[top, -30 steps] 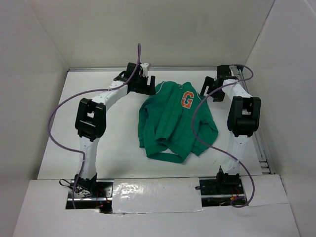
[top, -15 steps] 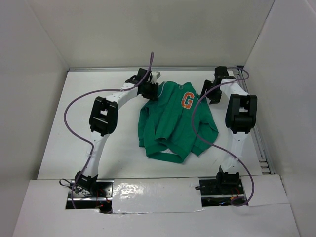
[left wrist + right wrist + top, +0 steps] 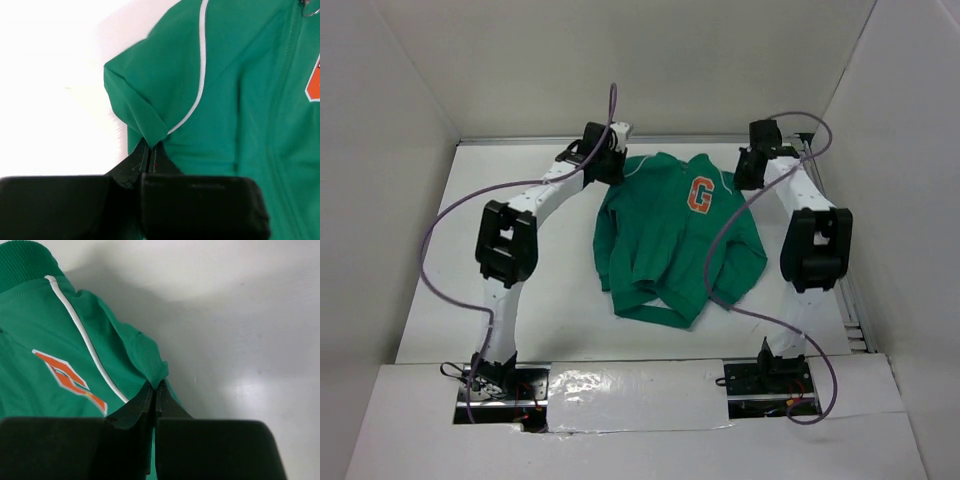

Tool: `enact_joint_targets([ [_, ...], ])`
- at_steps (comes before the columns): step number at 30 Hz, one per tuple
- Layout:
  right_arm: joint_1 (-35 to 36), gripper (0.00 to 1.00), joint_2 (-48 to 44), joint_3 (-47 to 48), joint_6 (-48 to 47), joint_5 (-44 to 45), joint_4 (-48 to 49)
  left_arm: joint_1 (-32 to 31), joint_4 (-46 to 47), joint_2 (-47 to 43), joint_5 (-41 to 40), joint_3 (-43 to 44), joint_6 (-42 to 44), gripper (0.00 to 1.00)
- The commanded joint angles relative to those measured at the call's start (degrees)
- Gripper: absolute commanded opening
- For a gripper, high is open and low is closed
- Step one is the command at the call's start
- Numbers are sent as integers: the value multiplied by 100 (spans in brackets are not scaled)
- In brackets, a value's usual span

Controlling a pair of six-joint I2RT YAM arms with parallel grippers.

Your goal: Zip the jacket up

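The green jacket (image 3: 665, 245) lies face up on the white table, its orange G patch (image 3: 700, 195) near the collar. My left gripper (image 3: 618, 166) is shut on a pinched fold of the jacket's left shoulder; in the left wrist view the gripper (image 3: 151, 145) nips the fabric (image 3: 235, 100) beside the white piping (image 3: 201, 65). My right gripper (image 3: 741, 172) is shut on the other shoulder; in the right wrist view the gripper (image 3: 156, 385) bites a green fold (image 3: 147, 357) next to the patch (image 3: 70, 380). A zip pull ring (image 3: 309, 9) shows at the collar.
White enclosure walls stand close behind and on both sides of the table (image 3: 470, 290). A metal rail (image 3: 853, 310) runs along the right edge. Purple cables (image 3: 440, 230) loop from both arms; the right arm's cable (image 3: 720, 250) hangs over the jacket.
Both grippers have gone from open to shut, each pinching a jacket shoulder. The shoulders have been lifted off the table.
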Motion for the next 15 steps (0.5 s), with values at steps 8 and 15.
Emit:
enact_joint_targets([
  [8,1073,0,-4734,-1218,-353,2297,475,-673,1883,-4186,-2320,-2015,1478,0],
  [15,1592,0,-6650,-490,-389,2272,-96,-1665,1782,-6700,-2647,-2316,2077,0],
])
